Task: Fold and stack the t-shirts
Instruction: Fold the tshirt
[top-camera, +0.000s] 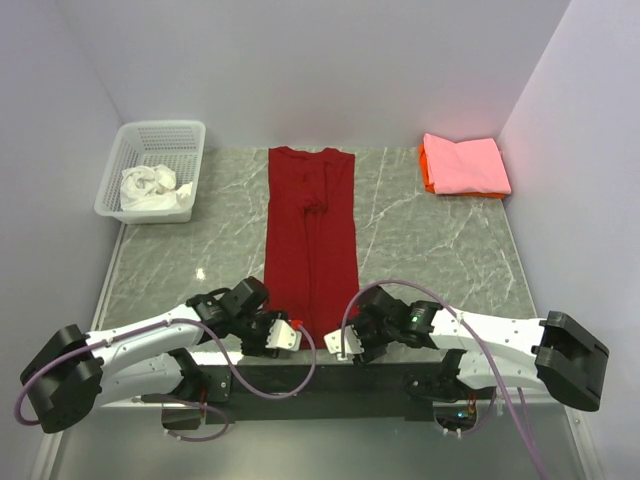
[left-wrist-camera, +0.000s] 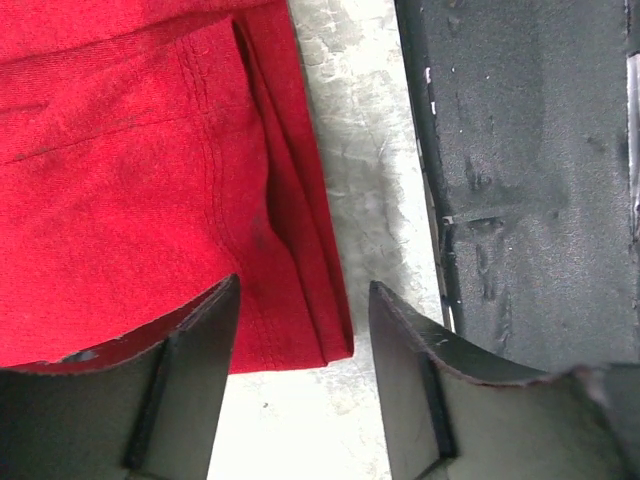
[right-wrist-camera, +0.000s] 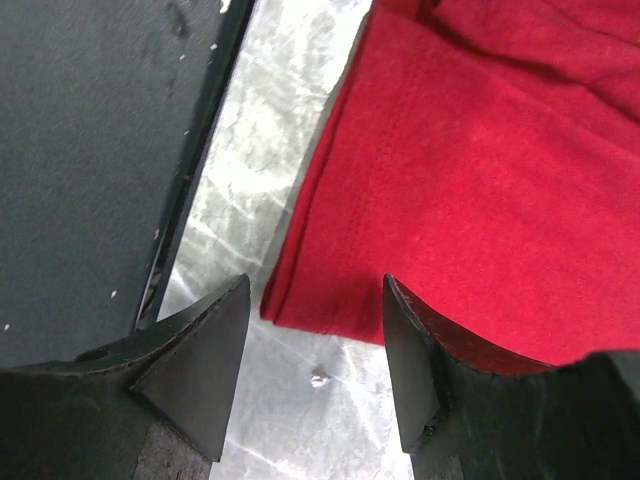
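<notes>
A deep red t-shirt (top-camera: 310, 235) lies as a long narrow strip down the middle of the table, collar at the far end. My left gripper (top-camera: 283, 335) sits at its near left hem corner. In the left wrist view the jaws (left-wrist-camera: 305, 285) stand apart, straddling that corner of the red t-shirt (left-wrist-camera: 130, 180). My right gripper (top-camera: 340, 343) is at the near right corner; its jaws (right-wrist-camera: 316, 282) also stand apart around the red hem (right-wrist-camera: 480, 180). A folded pink t-shirt (top-camera: 465, 165) rests on an orange one (top-camera: 427, 180) at the back right. A crumpled white t-shirt (top-camera: 150, 187) lies in the basket.
The white lattice basket (top-camera: 160, 130) stands at the back left by the wall. The black mounting bar (top-camera: 320, 375) runs along the near table edge, close beside both grippers (left-wrist-camera: 530, 170) (right-wrist-camera: 90, 150). White walls enclose the table on three sides.
</notes>
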